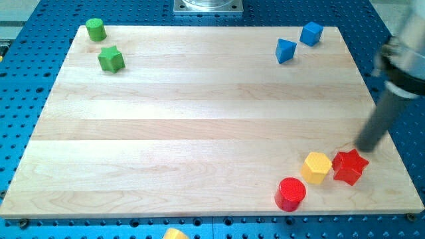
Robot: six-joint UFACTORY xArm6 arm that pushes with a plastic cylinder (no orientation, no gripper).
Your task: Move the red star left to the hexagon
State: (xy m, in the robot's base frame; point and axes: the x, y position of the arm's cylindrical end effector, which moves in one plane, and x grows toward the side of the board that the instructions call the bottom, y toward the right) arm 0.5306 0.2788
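The red star [349, 166] lies near the view's bottom right corner of the wooden board. The yellow hexagon [317, 167] sits just left of it, touching or nearly touching. A red cylinder [290, 194] stands below and left of the hexagon. My tip [364, 147] is just above and right of the red star, very close to its upper right point; the dark rod rises from it toward the view's right edge.
A green cylinder [95, 29] and a green star [111, 59] sit at the top left. Two blue blocks [285, 50] [311, 32] sit at the top right. A yellow block [175, 234] lies off the board at the bottom edge. The board's right edge [392, 139] is close to the rod.
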